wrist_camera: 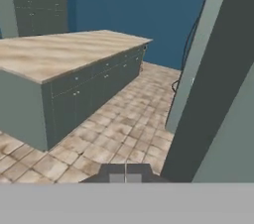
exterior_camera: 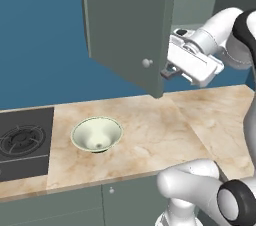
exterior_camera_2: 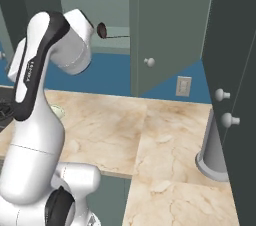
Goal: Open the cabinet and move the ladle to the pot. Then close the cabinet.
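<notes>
The cabinet [exterior_camera: 130, 25] door stands swung open. The ladle [exterior_camera_2: 106, 31] lies on the shelf inside it, while the closed, empty gripper [exterior_camera: 167, 72] sits just behind the door's edge.

White rounded arm [exterior_camera_2: 35, 135]; dark joints

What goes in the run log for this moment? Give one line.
cabinet door: open | ladle: on shelf inside | gripper: shut, empty, beside door edge | bowl: on counter

Cabinet [exterior_camera: 131, 25] door: flat matt grey-green paint, pale smooth knob [exterior_camera: 147, 62]. Counter [exterior_camera: 150, 125]: polished beige marble-look stone. Bowl [exterior_camera: 97, 134]: glossy pale glaze. Ladle [exterior_camera_2: 102, 30]: dark cup, dark handle.
</notes>
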You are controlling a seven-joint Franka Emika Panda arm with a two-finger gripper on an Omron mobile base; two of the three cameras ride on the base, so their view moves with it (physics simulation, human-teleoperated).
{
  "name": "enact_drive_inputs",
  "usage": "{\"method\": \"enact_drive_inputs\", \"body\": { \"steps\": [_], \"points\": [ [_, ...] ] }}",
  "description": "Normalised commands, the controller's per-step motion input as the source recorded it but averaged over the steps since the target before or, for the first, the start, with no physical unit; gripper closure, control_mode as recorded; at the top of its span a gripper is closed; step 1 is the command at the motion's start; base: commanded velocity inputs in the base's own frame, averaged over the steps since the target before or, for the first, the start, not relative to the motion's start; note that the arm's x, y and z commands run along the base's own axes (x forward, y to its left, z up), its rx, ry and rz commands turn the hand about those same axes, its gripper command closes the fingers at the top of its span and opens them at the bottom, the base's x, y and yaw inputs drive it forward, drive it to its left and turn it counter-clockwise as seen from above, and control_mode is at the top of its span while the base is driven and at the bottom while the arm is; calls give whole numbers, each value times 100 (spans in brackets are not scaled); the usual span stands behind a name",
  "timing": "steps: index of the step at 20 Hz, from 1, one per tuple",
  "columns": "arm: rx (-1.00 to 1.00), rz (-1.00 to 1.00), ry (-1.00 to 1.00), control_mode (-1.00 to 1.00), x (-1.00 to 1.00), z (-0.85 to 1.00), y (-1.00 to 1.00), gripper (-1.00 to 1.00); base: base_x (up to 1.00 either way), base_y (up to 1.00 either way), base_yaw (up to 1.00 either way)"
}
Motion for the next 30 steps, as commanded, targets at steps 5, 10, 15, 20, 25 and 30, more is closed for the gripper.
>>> {"method": "enact_drive_inputs", "body": {
  "steps": [5, 10, 15, 20, 25, 30],
  "points": [
    [0, 0, -9, -100, 4, -11, 45, 100, 0, 0, 0],
    [0, 1, -20, -100, -4, -2, 56, 100, 0, 0, 0],
    [0, 0, -22, -100, -14, 0, 32, 100, 0, 0, 0],
    [0, -3, -12, -100, -38, 0, -1, 100, 0, 0, 0],
    [0, -24, -1, -100, -56, 0, -37, 100, 0, 0, 0],
    [0, -44, 6, -100, -29, 0, -56, 100, 0, 0, 0]
  ]
}}
